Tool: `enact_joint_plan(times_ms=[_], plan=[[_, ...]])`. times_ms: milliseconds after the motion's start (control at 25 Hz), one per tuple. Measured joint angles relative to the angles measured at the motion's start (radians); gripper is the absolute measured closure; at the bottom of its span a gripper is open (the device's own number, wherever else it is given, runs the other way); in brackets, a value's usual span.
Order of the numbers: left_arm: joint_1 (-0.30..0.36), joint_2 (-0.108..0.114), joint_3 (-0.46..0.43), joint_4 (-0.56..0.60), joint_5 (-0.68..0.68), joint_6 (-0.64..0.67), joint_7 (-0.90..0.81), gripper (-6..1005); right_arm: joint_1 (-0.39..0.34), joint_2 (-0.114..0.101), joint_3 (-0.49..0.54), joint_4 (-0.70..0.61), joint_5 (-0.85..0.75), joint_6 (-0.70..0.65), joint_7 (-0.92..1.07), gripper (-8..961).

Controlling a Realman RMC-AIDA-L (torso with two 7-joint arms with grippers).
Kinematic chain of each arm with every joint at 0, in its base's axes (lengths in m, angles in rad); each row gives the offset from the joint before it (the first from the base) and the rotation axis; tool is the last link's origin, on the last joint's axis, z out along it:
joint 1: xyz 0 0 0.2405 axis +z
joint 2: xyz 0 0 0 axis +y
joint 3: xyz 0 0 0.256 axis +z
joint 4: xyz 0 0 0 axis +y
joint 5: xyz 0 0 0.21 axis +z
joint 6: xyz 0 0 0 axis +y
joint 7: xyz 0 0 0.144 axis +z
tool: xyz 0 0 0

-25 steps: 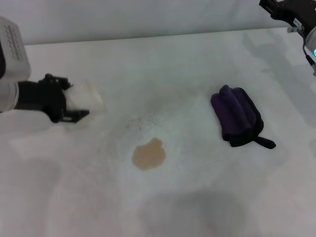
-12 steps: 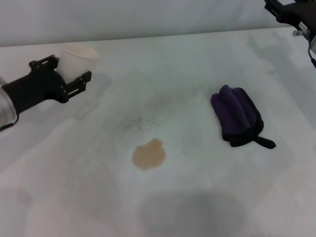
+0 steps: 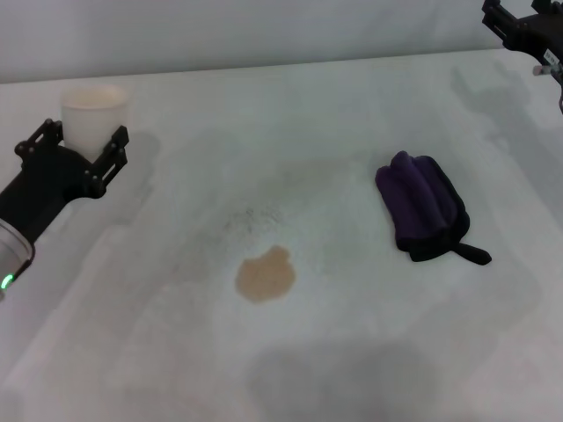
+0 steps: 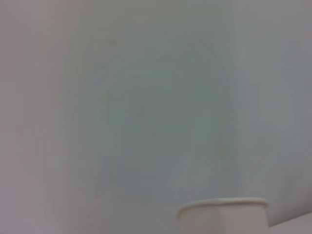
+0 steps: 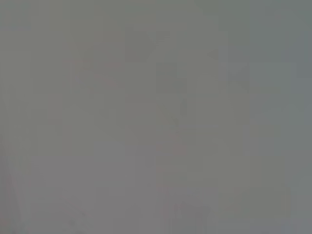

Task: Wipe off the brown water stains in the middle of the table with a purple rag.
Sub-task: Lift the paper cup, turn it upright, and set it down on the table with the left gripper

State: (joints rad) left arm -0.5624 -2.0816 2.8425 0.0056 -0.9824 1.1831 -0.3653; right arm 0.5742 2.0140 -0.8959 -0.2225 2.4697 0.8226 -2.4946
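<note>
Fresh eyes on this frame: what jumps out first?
The purple rag lies bunched on the right of the white table, untouched. A tan stain sits mid-table, apart from it. At far left the left gripper holds a white paper cup upright; the right gripper hangs at the far right corner.

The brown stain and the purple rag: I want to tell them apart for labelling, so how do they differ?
The brown water stains are a flat, light tan blotch with a rounded uneven outline; the purple rag is a thick, dark, folded bundle with black edging and a strap. The stain sits mid-table; the rag lies to the robot's right of it. Both rest on the white table, untouched by either hand.
</note>
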Motion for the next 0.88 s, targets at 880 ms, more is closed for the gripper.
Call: enact_joint_plan(times_ms=[880], plan=[[0.088,-0.008,0.002,0.164,-0.143,-0.177,0.109,367,-0.003,0.003,-0.06,-0.002,-0.001,0.027,0.029,117]])
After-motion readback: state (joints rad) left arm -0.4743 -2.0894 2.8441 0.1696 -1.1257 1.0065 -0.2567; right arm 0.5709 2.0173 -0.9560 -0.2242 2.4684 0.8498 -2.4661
